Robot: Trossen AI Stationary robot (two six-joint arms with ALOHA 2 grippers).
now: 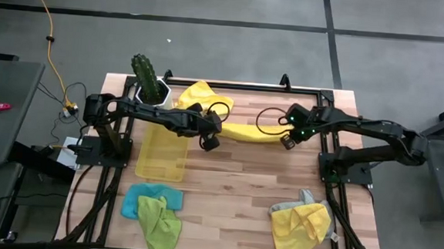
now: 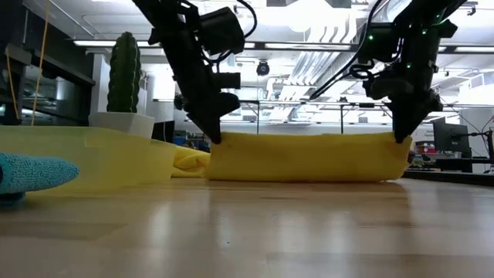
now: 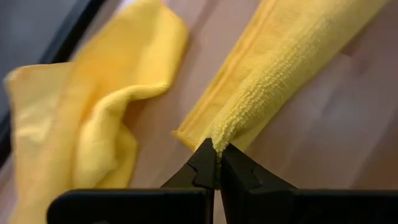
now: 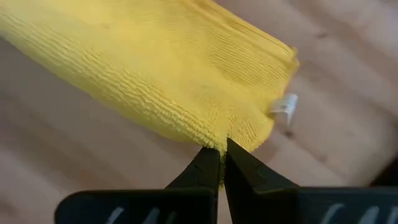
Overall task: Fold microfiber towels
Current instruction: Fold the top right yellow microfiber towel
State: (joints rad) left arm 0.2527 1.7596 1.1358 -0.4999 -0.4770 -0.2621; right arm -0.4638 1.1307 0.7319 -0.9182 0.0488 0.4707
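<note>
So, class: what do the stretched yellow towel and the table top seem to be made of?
Yellow towel: soft microfiber-like cloth, matte; fine looped pile and a sewn edge tag show, and it is stretched between both grippers. Table top: apparently wood, smooth; jointed plank strips with grain.

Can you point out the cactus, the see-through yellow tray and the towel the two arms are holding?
cactus (image 1: 144,74), high view, its green stem.
tray (image 1: 160,161), high view, its bare floor.
stretched yellow towel (image 2: 309,154), low view, its middle.
</note>
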